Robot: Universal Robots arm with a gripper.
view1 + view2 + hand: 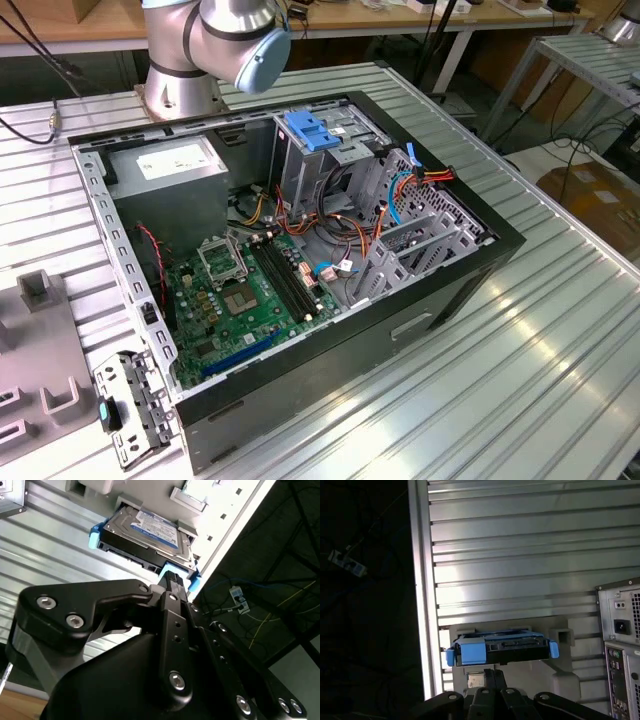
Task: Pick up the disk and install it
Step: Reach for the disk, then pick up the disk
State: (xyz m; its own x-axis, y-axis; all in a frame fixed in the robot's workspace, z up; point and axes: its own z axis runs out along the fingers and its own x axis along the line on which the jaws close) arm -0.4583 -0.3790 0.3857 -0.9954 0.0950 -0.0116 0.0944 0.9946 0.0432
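Hand (pixel 172 576) hangs just beside the disk (pixel 145 527).

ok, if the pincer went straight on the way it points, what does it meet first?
Probably the disk, on its grey holder, dead ahead in both wrist views. Nothing shows between it and the pincer; depth unclear.

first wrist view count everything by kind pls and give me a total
disk: 1
grey holder: 1
computer case: 1
ribbed metal table: 1
gripper: 1
total: 5
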